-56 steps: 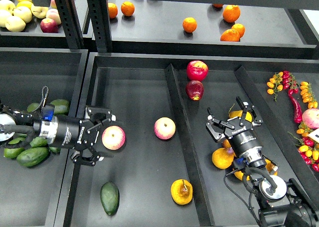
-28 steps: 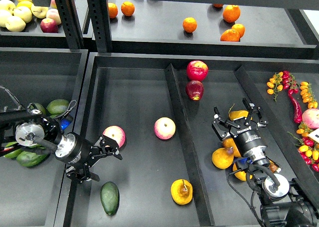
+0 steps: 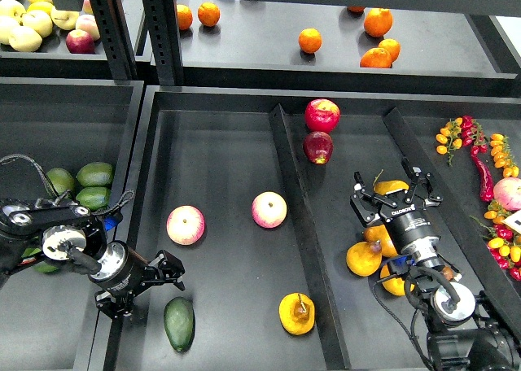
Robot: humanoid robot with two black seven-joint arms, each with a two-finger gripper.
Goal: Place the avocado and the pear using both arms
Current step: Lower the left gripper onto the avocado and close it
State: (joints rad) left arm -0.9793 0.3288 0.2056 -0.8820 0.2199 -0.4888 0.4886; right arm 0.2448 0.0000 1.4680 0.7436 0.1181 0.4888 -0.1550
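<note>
The dark green avocado (image 3: 179, 323) lies at the front of the middle tray's left compartment. The pear (image 3: 296, 313), yellow-orange with a dark blotch at its stem, lies to its right by the divider. My left gripper (image 3: 151, 285) is low at the tray's left wall, just up and left of the avocado, open and empty. My right gripper (image 3: 396, 194) is in the right compartment, open and empty, over a yellow pear (image 3: 390, 187), well away from the blotched pear.
Two pink apples (image 3: 186, 224) (image 3: 269, 209) lie in the left compartment, two red apples (image 3: 322, 115) behind the divider (image 3: 295, 216). Lighter avocados (image 3: 94, 175) lie in the left bin. Yellow pears (image 3: 363, 259) lie by my right arm. Oranges (image 3: 309, 40) sit on the back shelf.
My left gripper has drawn back from the pink apple and moved down toward the front, ending beside the avocado. My right gripper has shifted slightly right.
</note>
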